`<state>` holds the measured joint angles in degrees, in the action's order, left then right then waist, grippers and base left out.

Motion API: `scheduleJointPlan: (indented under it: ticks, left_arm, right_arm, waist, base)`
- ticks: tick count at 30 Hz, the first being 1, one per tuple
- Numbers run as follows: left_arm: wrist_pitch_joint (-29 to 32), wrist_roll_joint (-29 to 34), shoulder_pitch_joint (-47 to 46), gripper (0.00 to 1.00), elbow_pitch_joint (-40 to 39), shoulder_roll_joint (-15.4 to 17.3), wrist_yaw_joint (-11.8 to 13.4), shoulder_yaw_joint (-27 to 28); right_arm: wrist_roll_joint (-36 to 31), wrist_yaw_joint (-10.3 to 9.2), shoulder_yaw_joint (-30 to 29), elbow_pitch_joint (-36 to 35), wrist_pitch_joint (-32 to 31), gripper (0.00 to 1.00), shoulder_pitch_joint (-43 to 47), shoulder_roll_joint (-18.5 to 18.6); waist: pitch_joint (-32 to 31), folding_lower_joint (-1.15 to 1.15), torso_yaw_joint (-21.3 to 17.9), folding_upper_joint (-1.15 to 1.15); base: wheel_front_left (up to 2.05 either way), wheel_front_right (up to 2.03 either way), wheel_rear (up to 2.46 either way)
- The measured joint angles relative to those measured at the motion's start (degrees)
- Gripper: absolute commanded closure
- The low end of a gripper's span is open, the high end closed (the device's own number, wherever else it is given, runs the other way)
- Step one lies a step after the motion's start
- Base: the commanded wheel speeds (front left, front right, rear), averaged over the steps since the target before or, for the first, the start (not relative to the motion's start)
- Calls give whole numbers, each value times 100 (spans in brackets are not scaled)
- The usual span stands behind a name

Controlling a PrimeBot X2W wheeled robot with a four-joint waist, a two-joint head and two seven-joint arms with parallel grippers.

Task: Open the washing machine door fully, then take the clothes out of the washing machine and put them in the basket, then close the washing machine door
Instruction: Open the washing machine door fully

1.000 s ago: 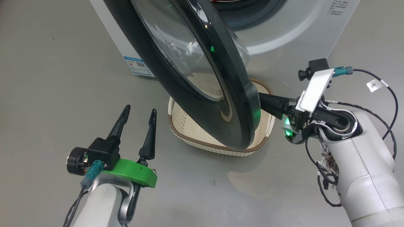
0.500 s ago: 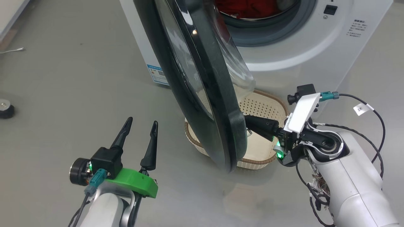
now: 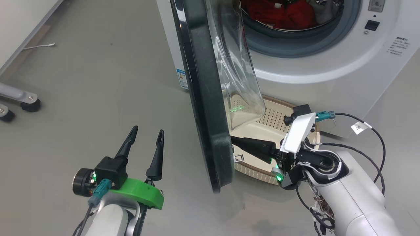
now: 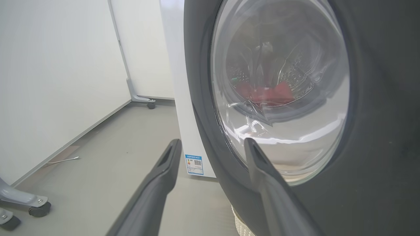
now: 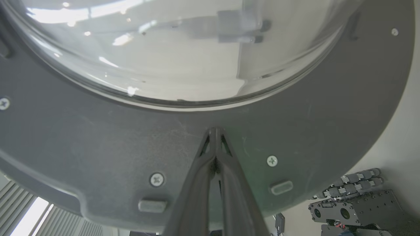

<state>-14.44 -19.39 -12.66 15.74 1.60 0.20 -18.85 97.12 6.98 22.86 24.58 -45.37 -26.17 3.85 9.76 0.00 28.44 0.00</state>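
1. The washing machine (image 3: 328, 72) stands on the grey floor (image 3: 82, 82). Its drum opening is uncovered and ringed by the grey drum seal (image 3: 295, 47).
2. The washing machine door (image 3: 203, 98) stands partly open, hinged on the robot's left side of the opening. In the head view it appears almost edge-on, with the clear glass bowl (image 3: 236, 65) bulging toward the machine.
3. The clothes (image 3: 282, 13) lie inside the drum, behind the seal: red fabric with small white patches. In the left wrist view the red shows through the door glass.
4. The basket (image 3: 279, 114) sits on the floor directly in front of the machine, below the drum opening. In the head view the lower part of the door overlaps its left end.
5. The right hand (image 3: 233, 140) is clenched, its fingers pressed together with nothing between them. The tips meet the inner face of the door's dark rim, low on the door and just beyond the edge of the glass bowl. The hand reaches across above the basket.
6. The left hand (image 3: 147, 130) is released, its fingers spread and grasping nothing. It hovers over the floor on the outer side of the door, apart from it, with the fingers pointing toward the door's outer face.
7. A blue label (image 3: 182, 78) sits low on the machine's front panel.
8. A printed text sticker (image 3: 395, 46) sits on the front panel.
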Motion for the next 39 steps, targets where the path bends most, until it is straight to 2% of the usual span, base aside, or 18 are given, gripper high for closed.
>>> scheduleJointPlan:
  ticks: [9,18,30,31,32,33,34,35,39]
  left_arm:
    - [0,1,11,0,-47,7,1,73]
    - [0,34,90,0,-123,12,54,229]
    - [0,102,126,0,-144,12,55,393]
    - [0,102,127,0,-143,12,55,407]
    - [0,103,129,0,-143,12,57,421]
    - [0,114,131,0,-143,13,57,427]
    - [0,130,137,0,-142,13,57,430]
    - [0,133,146,0,-138,12,57,430]
    - [0,142,226,0,-124,13,57,513]
  right_arm:
    - [120,0,358,-81,190,100,9,-5]
    - [165,0,352,-213,552,100,25,-18]
    - [69,0,-479,-650,1477,100,529,36]
    - [52,0,-565,-690,1553,95,584,63]
    - [44,0,-636,-715,1637,80,645,100]
    - [-2,0,-681,-742,1713,53,716,160]
    - [-67,0,-726,-766,1783,10,790,221]
    - [-140,0,-780,-783,1880,0,863,267]
    - [-588,0,-871,-873,2323,0,1060,401]
  waist:
    - [-35,0,156,0]
    - [-50,0,89,0]
    - [-68,0,-206,0]
    - [-72,0,-233,0]
    - [-78,0,-259,0]
    - [-87,0,-287,0]
    - [-98,0,-314,0]
    - [-108,0,-339,0]
    - [-166,0,-446,0]
  base:
    - [0,0,0]
    - [0,0,0]
    - [0,0,0]
    - [0,0,0]
    - [0,0,0]
    - [0,0,0]
    - [0,0,0]
    - [0,0,0]
    - [0,0,0]
